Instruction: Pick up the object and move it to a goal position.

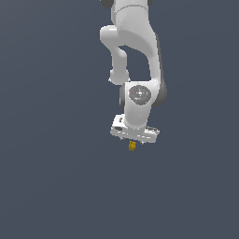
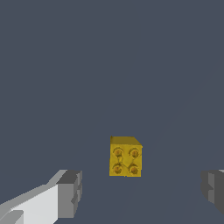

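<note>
The object (image 2: 125, 156) is a small yellow-gold block with four studs on the face turned toward the wrist camera. It sits on the dark grey surface between my two spread fingers, touching neither. My gripper (image 2: 141, 190) is open, with the grey pad of one finger (image 2: 70, 192) on one side and the other pad (image 2: 213, 187) far off on the other side. In the exterior view the object (image 1: 132, 146) shows as a tiny yellow lump just under the white gripper (image 1: 132, 141), which points downward right over it.
The white arm (image 1: 135, 51) comes down from the top of the exterior view. Plain dark grey ground (image 1: 56, 177) lies all around, with no other object and no marked goal in sight.
</note>
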Robot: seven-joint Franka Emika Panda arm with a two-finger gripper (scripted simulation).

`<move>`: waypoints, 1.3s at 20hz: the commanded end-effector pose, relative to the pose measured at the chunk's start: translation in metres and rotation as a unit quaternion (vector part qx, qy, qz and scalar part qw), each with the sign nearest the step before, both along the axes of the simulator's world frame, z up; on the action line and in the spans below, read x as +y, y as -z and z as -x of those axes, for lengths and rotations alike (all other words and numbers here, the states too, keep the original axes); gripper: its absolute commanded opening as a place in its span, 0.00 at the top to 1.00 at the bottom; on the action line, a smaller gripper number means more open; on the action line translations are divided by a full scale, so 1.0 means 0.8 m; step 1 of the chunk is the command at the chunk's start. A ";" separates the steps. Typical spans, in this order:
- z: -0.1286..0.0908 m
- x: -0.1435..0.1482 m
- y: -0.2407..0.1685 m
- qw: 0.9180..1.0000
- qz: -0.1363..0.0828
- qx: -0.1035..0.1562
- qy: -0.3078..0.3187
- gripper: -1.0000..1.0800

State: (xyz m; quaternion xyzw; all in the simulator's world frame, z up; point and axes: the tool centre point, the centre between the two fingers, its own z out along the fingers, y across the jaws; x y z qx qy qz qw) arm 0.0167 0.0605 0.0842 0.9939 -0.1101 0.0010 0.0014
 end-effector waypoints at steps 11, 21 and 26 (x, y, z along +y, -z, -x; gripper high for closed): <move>0.001 0.007 0.022 1.000 -0.001 0.001 0.017 0.04; 0.002 0.008 0.075 1.000 -0.001 0.001 0.019 0.04; 0.001 0.008 0.078 1.000 -0.001 0.001 0.019 1.00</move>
